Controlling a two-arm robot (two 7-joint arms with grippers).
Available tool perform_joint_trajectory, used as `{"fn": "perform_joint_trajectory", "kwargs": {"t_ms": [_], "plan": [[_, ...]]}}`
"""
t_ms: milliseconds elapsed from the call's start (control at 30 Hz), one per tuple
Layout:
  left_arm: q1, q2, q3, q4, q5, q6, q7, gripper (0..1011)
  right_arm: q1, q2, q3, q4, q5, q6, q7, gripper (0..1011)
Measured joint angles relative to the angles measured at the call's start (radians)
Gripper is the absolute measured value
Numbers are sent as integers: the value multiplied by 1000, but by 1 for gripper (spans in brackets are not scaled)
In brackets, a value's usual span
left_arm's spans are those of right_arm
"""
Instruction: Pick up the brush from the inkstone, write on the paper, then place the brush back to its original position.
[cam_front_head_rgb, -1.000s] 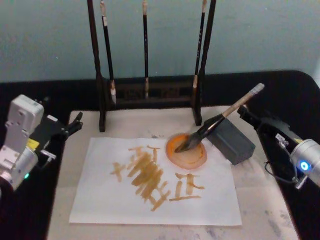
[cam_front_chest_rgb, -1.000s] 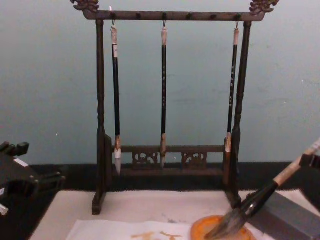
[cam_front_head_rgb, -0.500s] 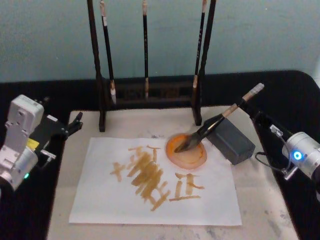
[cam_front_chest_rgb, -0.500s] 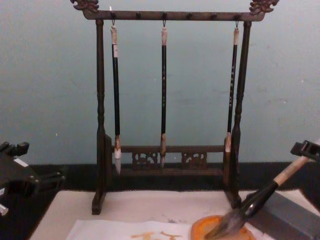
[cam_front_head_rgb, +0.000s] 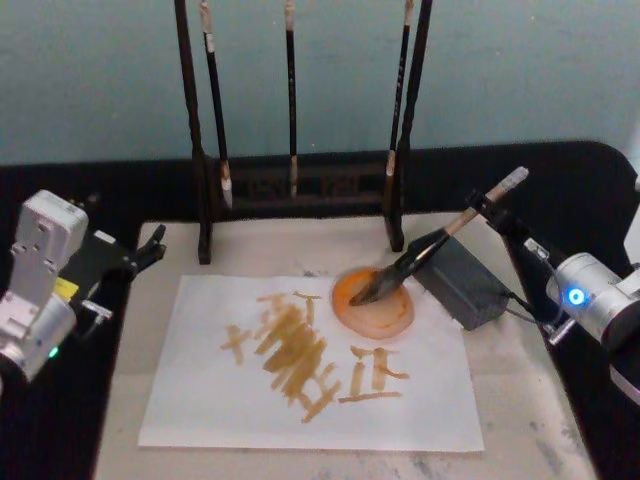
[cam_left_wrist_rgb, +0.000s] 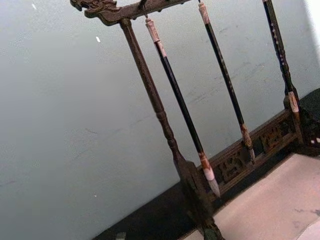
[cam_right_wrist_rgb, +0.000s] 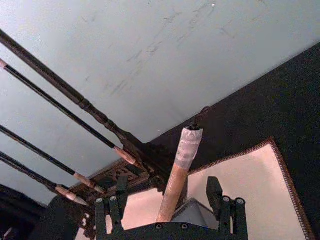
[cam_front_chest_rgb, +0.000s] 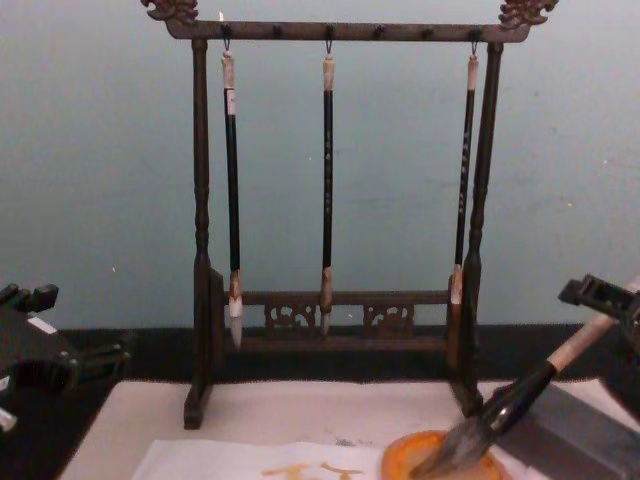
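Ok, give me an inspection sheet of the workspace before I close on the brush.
Surface: beige mat on a dark table, with grey smudges near the front.
Job's things: brush leans on the grey block, tip in the orange dish; paper lies flat and carries yellow-orange strokes.
Clutter: rack at the back, three thin brushes hanging from it.
Grippers: right gripper open, one finger on each side of the brush handle with gaps showing; left gripper parked at the mat's left edge.
Cables: thin dark cable loops by the right wrist.
Surroundings: teal wall; nobody seen.
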Motion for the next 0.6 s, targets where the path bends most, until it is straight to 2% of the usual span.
{"fn": "perform_joint_trajectory", "kwargs": {"t_ms": [133, 600], "plan": [[0, 0, 0, 0, 0, 0, 0, 1010, 19, -1, -10, 30, 12, -6, 8, 1000], [0, 0, 0, 0, 0, 0, 0, 1010, 36, 11, -37, 54, 48, -11, 18, 1000]]}}
